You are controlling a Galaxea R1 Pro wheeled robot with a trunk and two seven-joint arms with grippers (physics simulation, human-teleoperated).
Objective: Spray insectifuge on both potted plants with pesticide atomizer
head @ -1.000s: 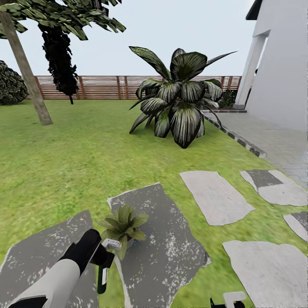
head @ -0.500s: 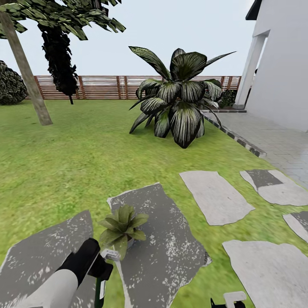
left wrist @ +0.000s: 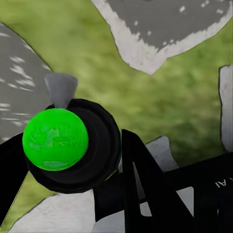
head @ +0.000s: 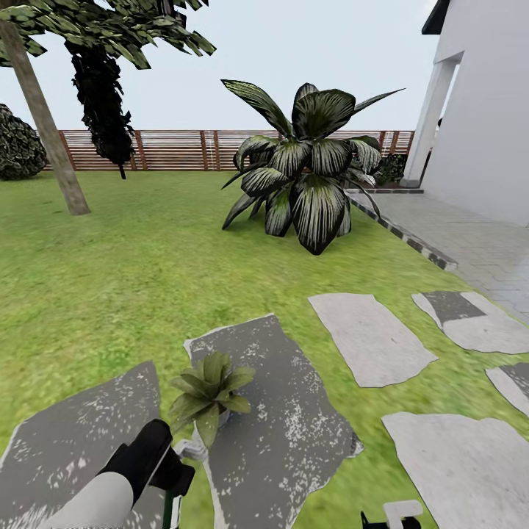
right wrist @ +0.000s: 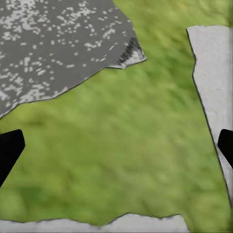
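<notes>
My left gripper (head: pixel 175 470) clamps the pesticide atomizer (head: pixel 170 508), bottle hanging down, nozzle facing the potted plant (head: pixel 209 391) just ahead.

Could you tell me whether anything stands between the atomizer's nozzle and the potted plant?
Nothing visible does: the atomizer, held in the left gripper, has its pale nozzle right beside the potted plant.

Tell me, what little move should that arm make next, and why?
Probably lift and nudge the pesticide atomizer forward, aiming its pale spray top at the potted plant. The left pincer holds the bottle low, just short of the leaves, on the grey stepping stone.
</notes>
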